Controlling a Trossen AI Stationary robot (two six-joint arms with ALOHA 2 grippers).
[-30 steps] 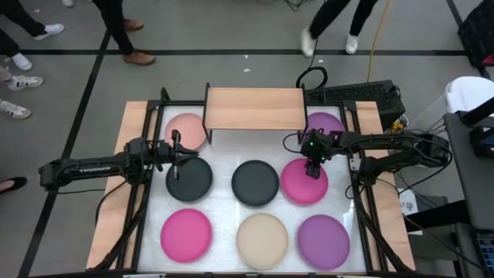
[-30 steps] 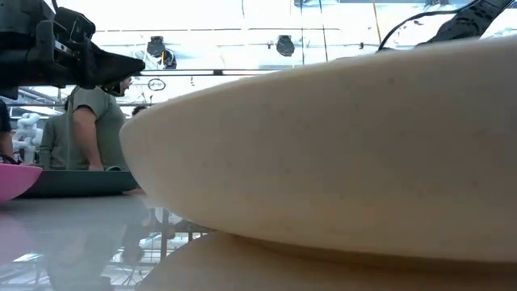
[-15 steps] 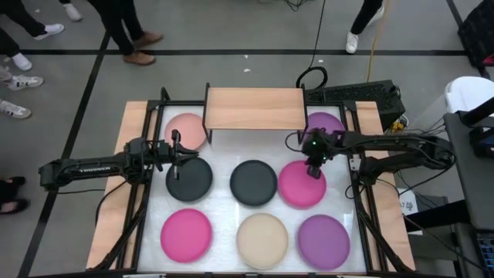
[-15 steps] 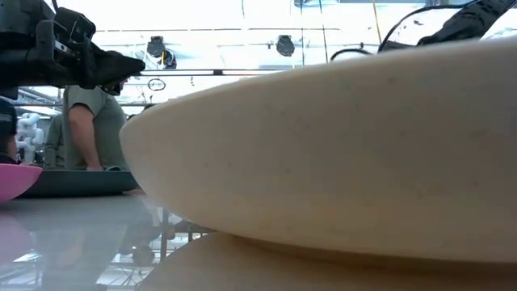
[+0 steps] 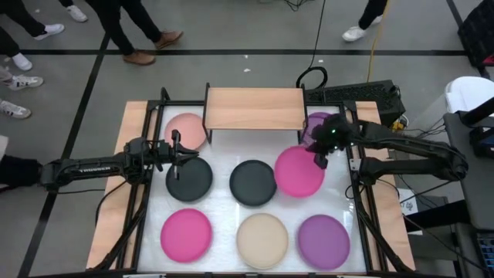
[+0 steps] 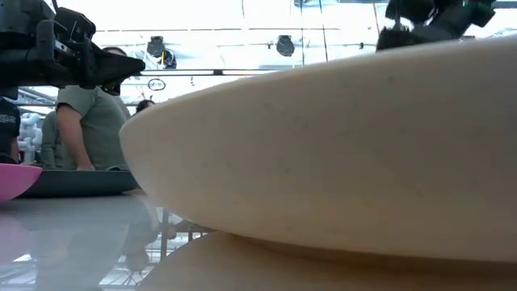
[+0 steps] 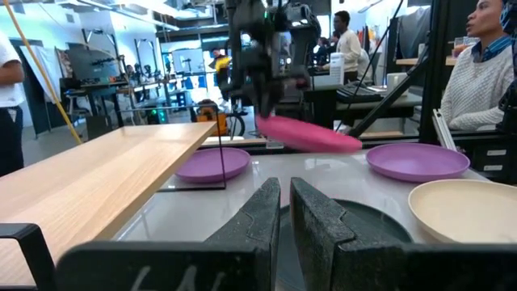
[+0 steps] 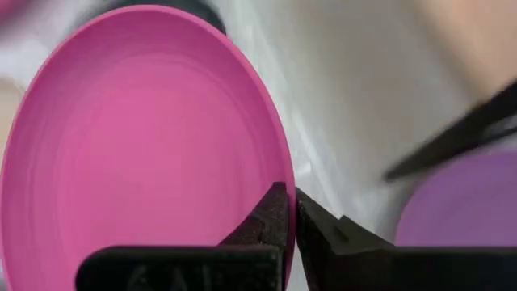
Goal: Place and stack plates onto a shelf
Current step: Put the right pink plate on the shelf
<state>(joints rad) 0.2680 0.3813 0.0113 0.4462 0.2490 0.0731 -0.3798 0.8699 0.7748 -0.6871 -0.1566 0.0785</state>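
Magenta plate (image 5: 299, 171): pinched by its rim between the right gripper (image 5: 321, 160) fingers, lifted clear for carrying to the shelf (image 5: 254, 108).
Left gripper (image 5: 187, 157): fingers nearly closed, nothing held, parked above a dark grey plate (image 5: 189, 178).

We see a grey concrete floor (image 5: 231, 31) crossed by dark tape lines (image 5: 255, 52), with people's legs and shoes (image 5: 143, 35) along its far side. A yellow cable (image 5: 371, 46) and a black cable (image 5: 317, 38) trail across it. The white table with wooden edges (image 5: 131, 139) stands in a black metal frame (image 5: 147, 193). From table height we see bright ceiling lights (image 6: 242, 16), round hanging fixtures (image 6: 284, 44), and a standing person in a grey-green shirt (image 6: 93, 121).
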